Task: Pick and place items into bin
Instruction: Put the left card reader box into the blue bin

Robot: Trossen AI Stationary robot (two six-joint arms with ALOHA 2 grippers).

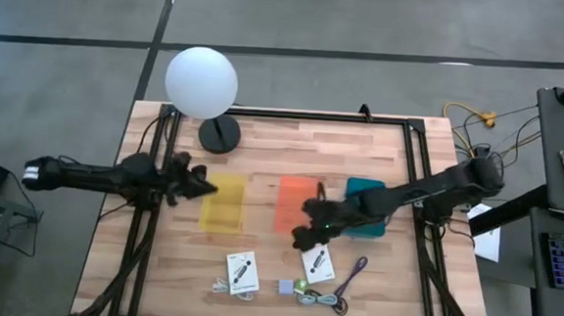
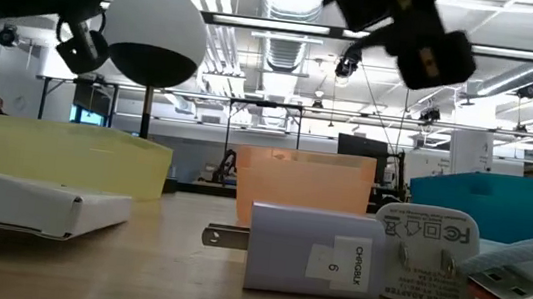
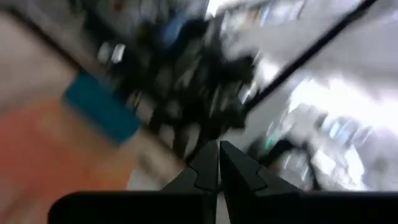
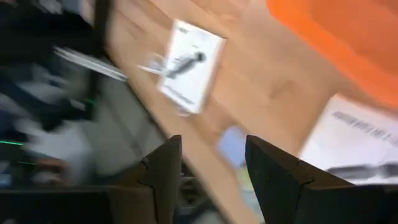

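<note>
Near the table's front edge lie two white cards (image 1: 243,273) (image 1: 318,265), a purple cable (image 1: 355,273), a grey cube (image 1: 285,287), a green cube (image 1: 299,288), a grey cable (image 1: 328,300) and a white cable (image 1: 219,287). My right gripper (image 1: 302,240) hangs open above the table, just beyond the right-hand card, pointing slantwise down with nothing between its fingers (image 4: 213,180). In its wrist view the left-hand card (image 4: 189,65) and the grey cube (image 4: 231,144) lie ahead. My left gripper (image 1: 209,186) is shut and empty at the yellow bin's (image 1: 223,201) left side, above the table.
An orange bin (image 1: 297,203) and a teal bin (image 1: 367,204) stand right of the yellow one in a row across the table's middle. A lamp with a white globe (image 1: 201,83) and a dark base (image 1: 220,133) stands at the far left. Black rails run along both sides.
</note>
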